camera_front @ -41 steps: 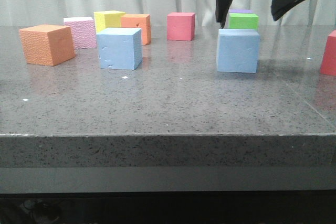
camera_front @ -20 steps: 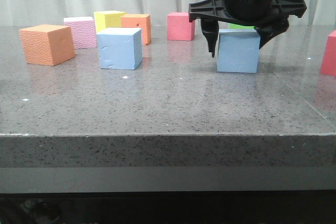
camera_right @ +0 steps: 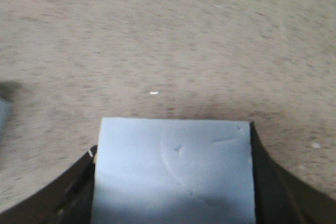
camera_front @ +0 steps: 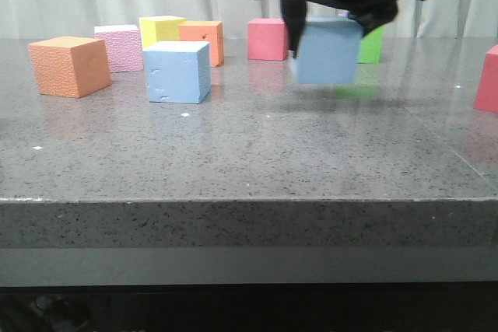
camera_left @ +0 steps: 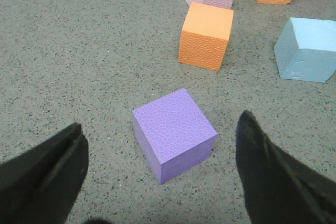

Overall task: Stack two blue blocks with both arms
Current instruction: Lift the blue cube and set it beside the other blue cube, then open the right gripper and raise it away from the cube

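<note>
The right gripper (camera_front: 331, 36) clamps one blue block (camera_front: 327, 50) above the table (camera_front: 249, 145). The left gripper (camera_left: 160, 166) hangs with fingers apart over a purple block (camera_left: 174, 132).

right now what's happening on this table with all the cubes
The right gripper has one blue block clamped between its fingers and holds it off the table. The second blue block sits untouched to the left. The left gripper hangs open above a purple block, holding nothing.
</note>
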Robot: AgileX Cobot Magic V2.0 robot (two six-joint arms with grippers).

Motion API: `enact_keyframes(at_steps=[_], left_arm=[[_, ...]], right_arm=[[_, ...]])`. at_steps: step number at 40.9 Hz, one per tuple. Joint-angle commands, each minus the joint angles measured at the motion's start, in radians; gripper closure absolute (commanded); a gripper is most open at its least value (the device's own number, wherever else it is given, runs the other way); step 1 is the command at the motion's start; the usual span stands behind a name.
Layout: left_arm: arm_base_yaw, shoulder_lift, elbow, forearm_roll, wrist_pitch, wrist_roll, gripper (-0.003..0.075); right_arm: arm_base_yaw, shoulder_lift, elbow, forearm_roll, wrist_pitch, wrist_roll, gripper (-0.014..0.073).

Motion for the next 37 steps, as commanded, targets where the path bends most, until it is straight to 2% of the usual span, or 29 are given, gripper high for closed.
enact_keyframes(at_steps=[1, 8, 18, 21, 29, 37], left_arm=[[-0.005, 0.002, -0.027, -0.002, -0.065, -0.002, 0.0154], [-0.005, 0.002, -0.027, -0.002, -0.065, -0.002, 0.0154], [-0.013, 0.002, -0.027, -0.002, -0.065, -0.002, 0.0154], [-0.021, 0.002, -0.027, 0.0, -0.065, -0.002, 0.0154], [-0.028, 0.002, -0.027, 0.018, -0.065, -0.002, 0.0154], [-0.028, 0.002, -0.027, 0.02, -0.065, -0.002, 0.0154]], right_arm=[[0.049, -0.043, -0.052, -0.031, -0.044, 0.001, 0.0244], [0.102, 0.028, -0.131, -0.038, 0.016, 0.003, 0.0244], [0.103, 0.123, -0.204, -0.046, 0.053, 0.048, 0.0236], [0.102, 0.133, -0.204, -0.046, 0.05, 0.054, 0.0179], [0.103, 0.138, -0.206, -0.045, 0.058, 0.062, -0.0068], [0.103, 0.11, -0.206, -0.045, 0.073, 0.062, -0.0059]])
